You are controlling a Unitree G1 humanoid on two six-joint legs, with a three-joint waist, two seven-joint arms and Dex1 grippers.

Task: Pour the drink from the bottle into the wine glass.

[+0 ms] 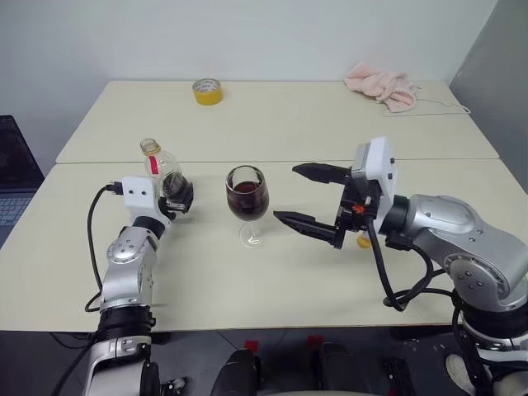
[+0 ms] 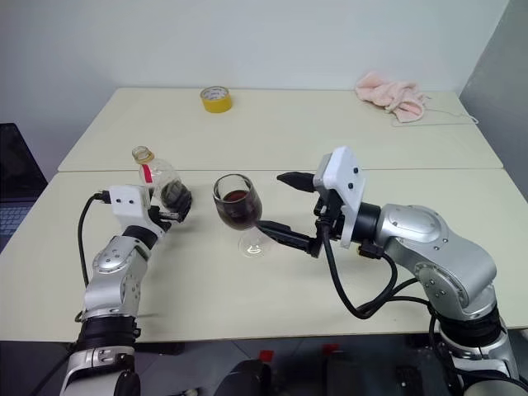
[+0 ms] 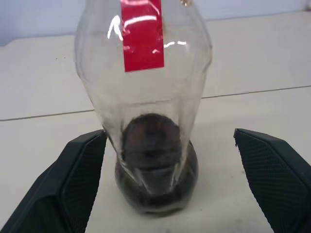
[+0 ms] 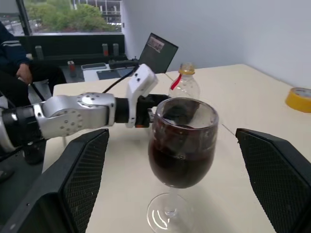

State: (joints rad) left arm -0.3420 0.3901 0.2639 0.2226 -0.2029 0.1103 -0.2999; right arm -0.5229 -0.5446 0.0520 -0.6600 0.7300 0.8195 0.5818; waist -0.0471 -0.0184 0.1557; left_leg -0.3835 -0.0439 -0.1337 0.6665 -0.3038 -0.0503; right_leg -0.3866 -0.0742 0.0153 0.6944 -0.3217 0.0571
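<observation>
The clear bottle [image 1: 162, 169] with its red label stands upright on the table, a little dark drink [image 3: 155, 187] left in its bottom. My left gripper [image 1: 176, 196] is open around the bottle's base, and its fingers [image 3: 77, 179] stand just off the plastic on both sides. The wine glass [image 1: 247, 198] stands to the bottle's right, its bowl about half full of dark drink [image 4: 181, 162]. My right gripper [image 1: 285, 193] points left at the glass and is open, its fingertips a short way from the bowl and holding nothing.
A yellow tape roll [image 1: 207, 91] and a pink cloth [image 1: 381, 85] lie on the far table. A small orange thing [image 1: 363, 241] lies under my right wrist. A laptop [image 1: 12, 173] sits off the table's left edge, with a person [image 4: 12, 48] beyond.
</observation>
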